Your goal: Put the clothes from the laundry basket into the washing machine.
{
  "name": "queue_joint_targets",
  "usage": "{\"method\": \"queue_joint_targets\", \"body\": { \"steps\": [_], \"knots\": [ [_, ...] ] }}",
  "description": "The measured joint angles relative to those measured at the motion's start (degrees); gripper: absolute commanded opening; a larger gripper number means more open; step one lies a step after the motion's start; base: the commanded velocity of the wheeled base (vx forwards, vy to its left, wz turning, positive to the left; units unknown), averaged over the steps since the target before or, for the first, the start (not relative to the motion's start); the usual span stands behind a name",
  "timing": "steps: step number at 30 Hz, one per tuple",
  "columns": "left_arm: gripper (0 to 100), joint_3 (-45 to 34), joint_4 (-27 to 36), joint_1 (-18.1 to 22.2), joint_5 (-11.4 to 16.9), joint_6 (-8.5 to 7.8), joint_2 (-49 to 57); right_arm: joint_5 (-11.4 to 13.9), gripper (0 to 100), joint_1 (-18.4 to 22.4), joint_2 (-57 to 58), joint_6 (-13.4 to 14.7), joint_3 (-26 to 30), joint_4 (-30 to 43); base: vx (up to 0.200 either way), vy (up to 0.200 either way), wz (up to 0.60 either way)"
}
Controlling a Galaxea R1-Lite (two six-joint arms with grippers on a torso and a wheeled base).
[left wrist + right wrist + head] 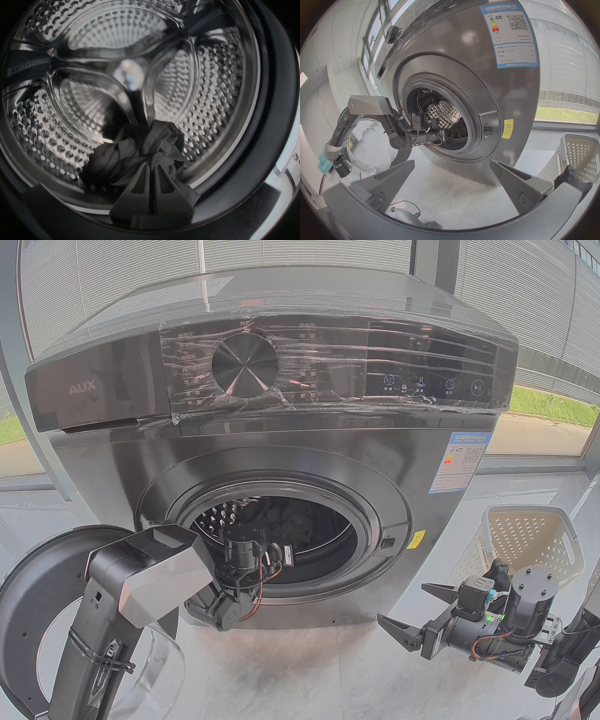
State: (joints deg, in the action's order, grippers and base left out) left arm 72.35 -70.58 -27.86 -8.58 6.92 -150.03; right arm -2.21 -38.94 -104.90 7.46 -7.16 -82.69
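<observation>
The washing machine (275, 427) stands with its round door (37, 590) swung open to the left. My left gripper (153, 165) is inside the steel drum (103, 34), shut on a bunched dark garment (137, 150) that lies on the drum's lower wall. From the right wrist view the left arm (403, 134) is seen going into the opening. My right gripper (406, 605) hangs open and empty above the floor in front of the machine's right side. Behind it stands the beige laundry basket (531, 534), with a dark piece of clothing (498, 571) draped at its near rim.
The open door and its glass bowl (144, 671) take up the floor at the left. Pale tiled floor (325, 671) lies between the machine and my right arm. Glass walls stand behind and to the right of the machine.
</observation>
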Motion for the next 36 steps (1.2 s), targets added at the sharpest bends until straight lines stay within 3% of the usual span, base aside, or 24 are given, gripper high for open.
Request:
{"method": "queue_joint_targets", "body": {
  "steps": [10,17,18,28,36],
  "knots": [
    [0,13.46,-2.60,2.97,-5.75,-0.09,-3.39,0.00,100,-0.43,0.07,0.00,-0.22,0.02,0.000,0.000,0.00],
    [0,15.47,-2.71,3.47,-6.24,-0.23,-5.13,0.00,100,-0.65,0.11,0.00,-0.20,0.00,0.000,0.000,0.00],
    [100,15.47,-2.72,3.47,-6.25,-0.26,-5.23,0.00,100,-0.65,0.11,0.00,-0.17,0.02,0.000,0.000,0.00],
    [100,14.88,-2.82,3.06,-6.25,0.18,-5.24,0.00,100,-0.69,0.11,0.00,-0.20,0.00,0.000,0.000,0.00],
    [100,7.89,-2.96,1.10,-6.06,-0.04,-3.47,0.00,100,-0.67,0.18,0.00,-0.15,0.00,0.000,0.000,0.00]
  ]
}}
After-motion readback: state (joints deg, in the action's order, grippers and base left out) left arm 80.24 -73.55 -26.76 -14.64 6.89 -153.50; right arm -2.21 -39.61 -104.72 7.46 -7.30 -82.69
